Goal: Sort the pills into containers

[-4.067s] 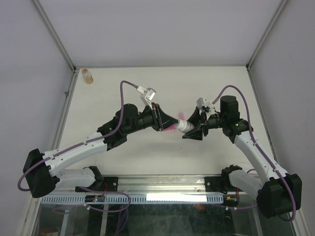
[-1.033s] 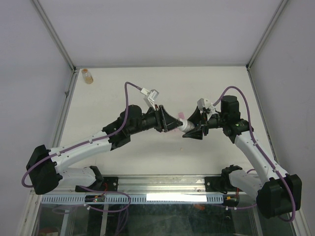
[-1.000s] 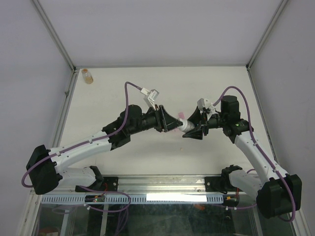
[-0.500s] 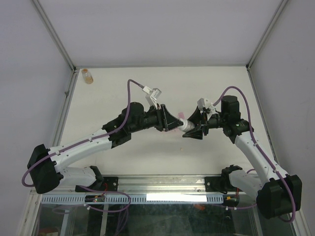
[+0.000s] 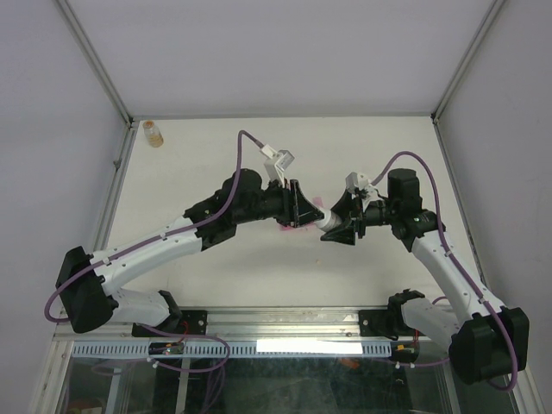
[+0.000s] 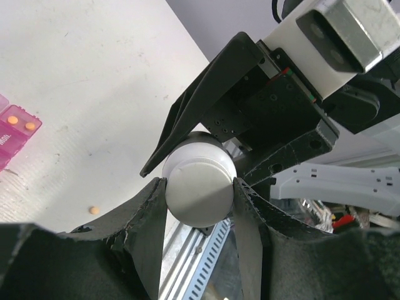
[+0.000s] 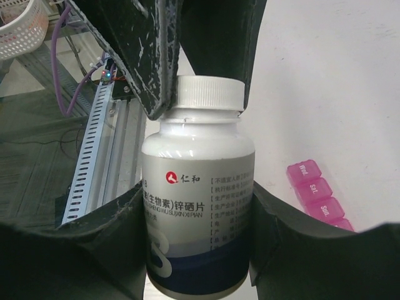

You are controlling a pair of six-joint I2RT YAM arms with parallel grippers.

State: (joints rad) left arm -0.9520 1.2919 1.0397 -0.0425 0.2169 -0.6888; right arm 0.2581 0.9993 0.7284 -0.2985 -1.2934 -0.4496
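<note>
White plastic is the middle of it: one white bottle (image 7: 199, 206) with red and dark print on its label, held off the counter (image 5: 216, 164) between the two arms. The right claw (image 5: 341, 226) is clamped on the bottle's body, one finger on each side. The left claw (image 5: 304, 212) comes from the other end with both fingers pressed against the ribbed white cap (image 6: 199, 187), so each claw is closed on its own part of that one bottle.

One pink organiser (image 7: 312, 187) lies on the counter just beside the bottle. The right wrist view shows three lettered lids in a row, and a finger cuts off whatever follows. The left wrist view catches its other end at the frame edge, where one open compartment (image 6: 17, 125) holds two small orange pills (image 6: 12, 119). A third pill (image 6: 94, 210) lies loose on the counter, apart from the organiser and nearer the left claw.

One amber bottle (image 5: 153, 134) with a pale top stands alone at the far left corner, well apart from the rest.

The counter is off-white and faintly speckled. Metal posts (image 5: 95, 62) frame it, with plain pale grey walls (image 5: 276, 52) behind. A slotted rail (image 5: 172, 348) runs along the near edge, and a white basket (image 7: 19, 28) shows beyond it in the right wrist view.
</note>
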